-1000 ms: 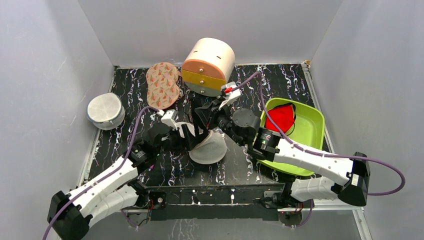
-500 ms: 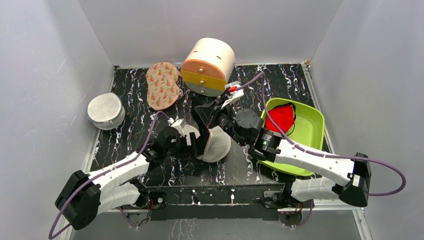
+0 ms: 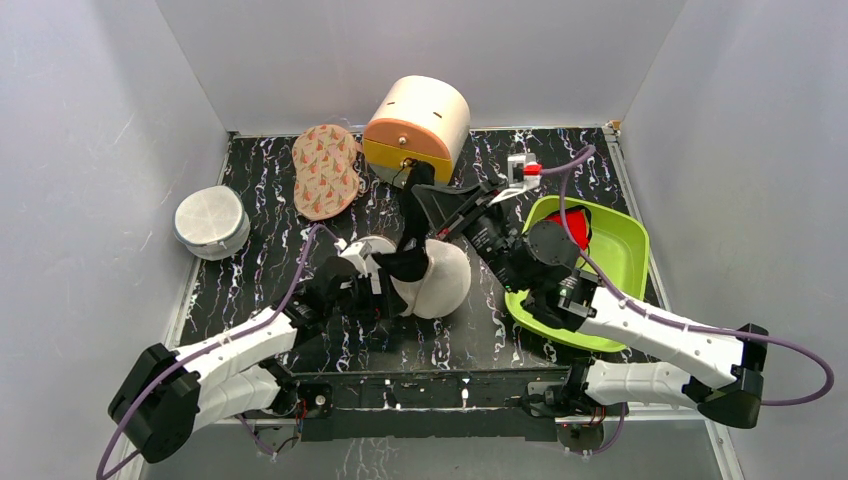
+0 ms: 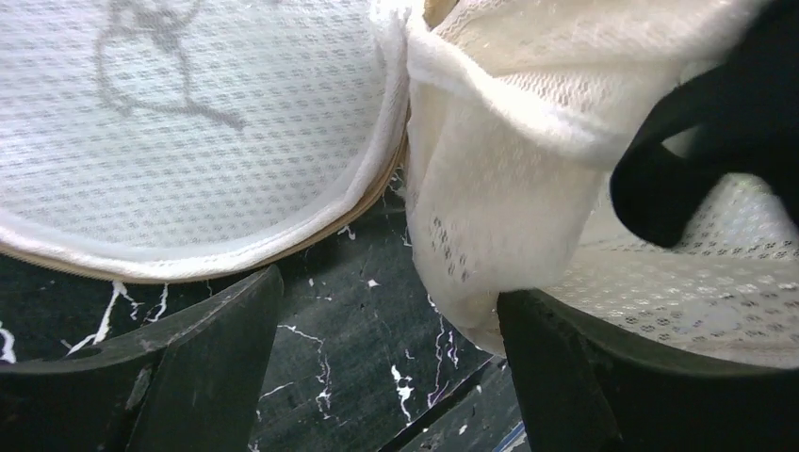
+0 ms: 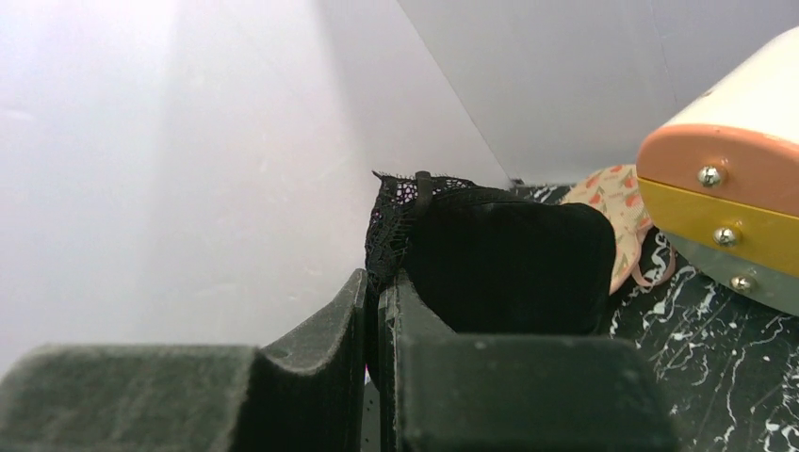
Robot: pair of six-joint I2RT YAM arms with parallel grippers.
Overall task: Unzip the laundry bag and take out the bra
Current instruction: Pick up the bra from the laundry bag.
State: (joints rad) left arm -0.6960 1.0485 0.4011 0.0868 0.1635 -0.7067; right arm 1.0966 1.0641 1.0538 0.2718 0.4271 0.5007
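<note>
The laundry bag (image 3: 447, 282), a pale mesh dome, lies open at mid-table. In the left wrist view its two halves (image 4: 188, 122) gape apart. My left gripper (image 3: 385, 287) is open at the bag's left side, and one finger (image 4: 565, 377) touches a mesh fold. My right gripper (image 3: 428, 197) is raised behind the bag and shut (image 5: 377, 282) on a black lace-edged garment (image 3: 411, 238). That garment (image 5: 509, 254) stretches down into the bag's opening. The red bra (image 3: 572, 222) lies in the green tray (image 3: 620, 265), partly hidden by my right arm.
A round peach-and-yellow drawer box (image 3: 417, 130) stands at the back, close behind my right gripper. A carrot-print pad (image 3: 326, 170) lies to its left. A white round mesh case (image 3: 211, 220) sits at the left edge. Grey walls enclose the table.
My right gripper has risen and pulled back to the right, drawing the black garment out of the bag. The bag has shifted right and turned more upright. My left arm moved down.
</note>
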